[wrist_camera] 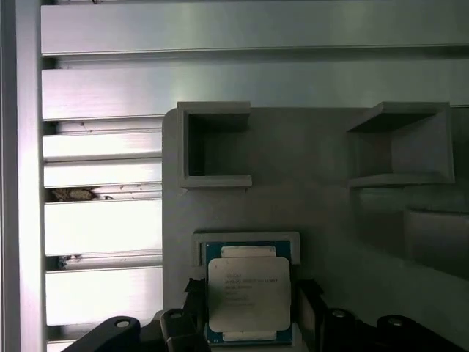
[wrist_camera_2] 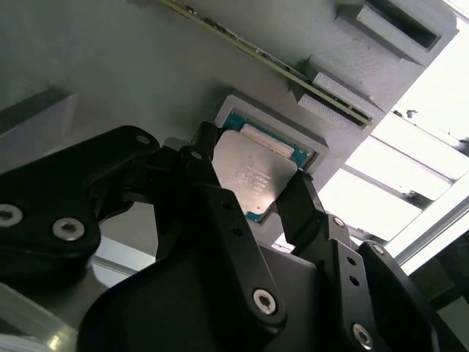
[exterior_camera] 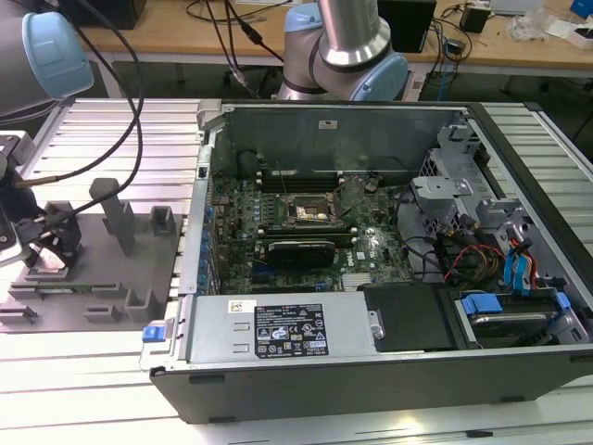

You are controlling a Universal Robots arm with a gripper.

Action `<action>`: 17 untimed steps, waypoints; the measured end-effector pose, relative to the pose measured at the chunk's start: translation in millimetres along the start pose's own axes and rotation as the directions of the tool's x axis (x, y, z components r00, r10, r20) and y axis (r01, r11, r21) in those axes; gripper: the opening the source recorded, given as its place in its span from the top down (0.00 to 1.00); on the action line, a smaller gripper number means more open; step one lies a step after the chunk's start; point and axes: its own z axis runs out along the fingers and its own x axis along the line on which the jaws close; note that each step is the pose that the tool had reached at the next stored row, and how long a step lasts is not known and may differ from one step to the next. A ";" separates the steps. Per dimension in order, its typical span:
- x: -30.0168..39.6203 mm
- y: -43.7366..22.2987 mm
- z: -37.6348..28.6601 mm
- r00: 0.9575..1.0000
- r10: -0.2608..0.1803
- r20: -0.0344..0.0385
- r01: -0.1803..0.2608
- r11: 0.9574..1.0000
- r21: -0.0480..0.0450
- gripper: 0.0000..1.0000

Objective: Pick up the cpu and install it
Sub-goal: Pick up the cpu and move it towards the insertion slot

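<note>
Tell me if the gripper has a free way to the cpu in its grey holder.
Probably yes. In both wrist views the gripper is right at the cpu, which lies face-up in the recess of the grey holder with nothing covering it.

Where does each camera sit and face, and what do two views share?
Exterior view: off the arm, raised, facing down over the open computer case and grey fixture; arm joints show.
First wrist view: on the wrist, facing down onto the cpu; the gripper shows.
Second wrist view: on the wrist, slanting past the gripper.
Both wrist views share cpu and gripper.
</note>
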 end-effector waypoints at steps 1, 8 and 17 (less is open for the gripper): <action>0.0 0.0 0.0 1.000 0.000 0.000 0.000 1.000 0.000 0.40; 0.0 0.0 0.0 1.000 0.000 0.000 0.000 1.000 -0.001 0.46; -0.8 1.1 -23.2 1.000 0.000 0.000 0.000 1.000 -0.001 0.46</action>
